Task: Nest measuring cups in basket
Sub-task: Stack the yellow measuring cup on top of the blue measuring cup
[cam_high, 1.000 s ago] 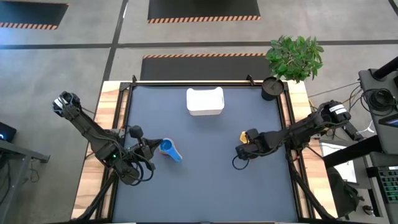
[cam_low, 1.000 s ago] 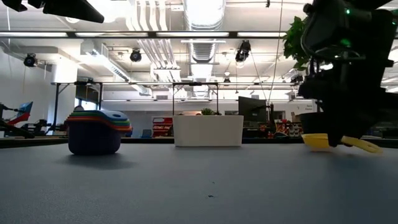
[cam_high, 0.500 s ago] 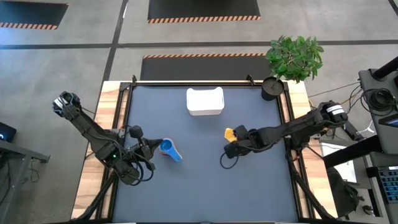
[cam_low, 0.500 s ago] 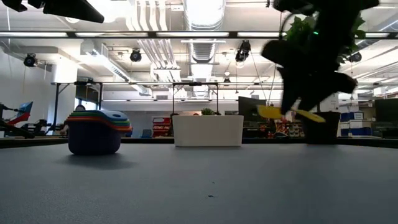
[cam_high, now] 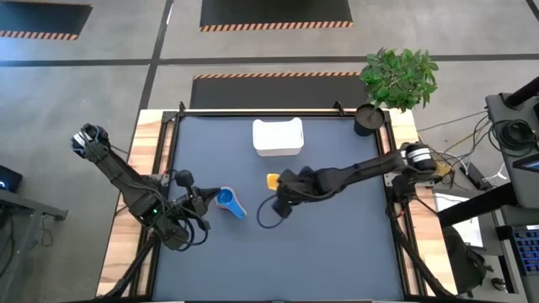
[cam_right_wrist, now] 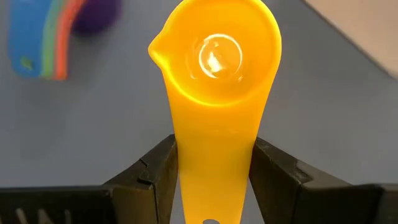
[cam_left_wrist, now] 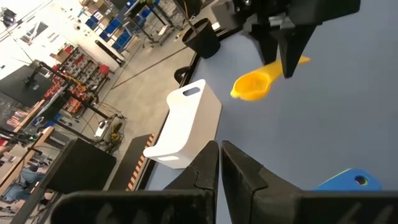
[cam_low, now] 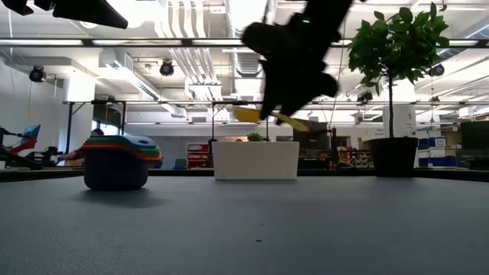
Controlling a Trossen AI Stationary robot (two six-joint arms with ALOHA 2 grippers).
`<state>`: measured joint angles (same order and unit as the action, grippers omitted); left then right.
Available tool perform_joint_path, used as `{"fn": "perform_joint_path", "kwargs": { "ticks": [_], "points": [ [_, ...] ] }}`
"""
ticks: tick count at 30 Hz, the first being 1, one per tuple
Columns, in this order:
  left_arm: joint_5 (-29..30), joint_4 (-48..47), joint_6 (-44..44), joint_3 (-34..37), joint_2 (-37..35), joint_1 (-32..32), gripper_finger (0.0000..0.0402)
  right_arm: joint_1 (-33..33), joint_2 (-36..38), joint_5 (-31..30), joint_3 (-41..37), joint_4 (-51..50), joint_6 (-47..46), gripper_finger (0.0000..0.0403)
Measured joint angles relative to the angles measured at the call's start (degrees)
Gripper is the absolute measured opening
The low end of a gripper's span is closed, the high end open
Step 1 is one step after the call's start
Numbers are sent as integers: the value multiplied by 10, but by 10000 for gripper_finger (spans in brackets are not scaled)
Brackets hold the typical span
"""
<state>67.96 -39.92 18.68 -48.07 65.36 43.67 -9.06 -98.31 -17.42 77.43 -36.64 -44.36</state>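
Note:
A yellow measuring cup (cam_high: 272,180) hangs in the air near the table's middle, with my right gripper (cam_high: 281,183) shut on it. In the low view this yellow cup (cam_low: 260,116) sits higher than the top of the white basket (cam_low: 256,160). The basket (cam_high: 278,136) stands at the far middle of the table. A nested stack of measuring cups (cam_high: 229,202), blue on top over a purple one (cam_low: 116,172), rests on the table at the left. My left gripper (cam_high: 209,197) stays shut just left of the stack, with nothing between its fingers (cam_left_wrist: 219,163). My right gripper pinches the yellow cup's flat handle (cam_right_wrist: 211,155) by its two side edges between its two fingers (cam_right_wrist: 155,171). The fingers slant down from the table's right side and lie along the handle. The round bowl (cam_right_wrist: 216,50) sticks out ahead of them, open side up, clear of the table.
A potted plant (cam_high: 401,76) stands at the far right corner. Bare dark mat lies between the stack and the basket and across the near half. Wooden rails edge the table left and right.
My right gripper has carried the yellow cup from the right part of the table toward the left and upward, rolling its wrist on the way. The cup has risen from table height to above the basket's top. The left arm has kept still.

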Motion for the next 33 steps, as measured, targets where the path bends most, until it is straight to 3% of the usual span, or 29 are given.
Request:
{"fn": "perform_joint_path", "kwargs": {
  "ticks": [5, 9, 14, 21, 33],
  "points": [
    [0, 0, 0, 0, 0, 0, 0, 7, -55, 2, 80, 10, 83, 160],
    [0, 0, 0, 0, 0, 0, 0, 13, -91, 39, 136, 17, 120, 160],
    [0, 0, -1, 0, 0, 0, 0, 17, -129, 63, 183, 19, 148, 160],
    [4, 0, -4, 0, 0, 0, 0, 26, -185, 145, 251, 21, 172, 160],
    [5, 0, -4, 0, 0, 0, 0, 32, -274, 175, 385, 8, 212, 160]
  ]
}}
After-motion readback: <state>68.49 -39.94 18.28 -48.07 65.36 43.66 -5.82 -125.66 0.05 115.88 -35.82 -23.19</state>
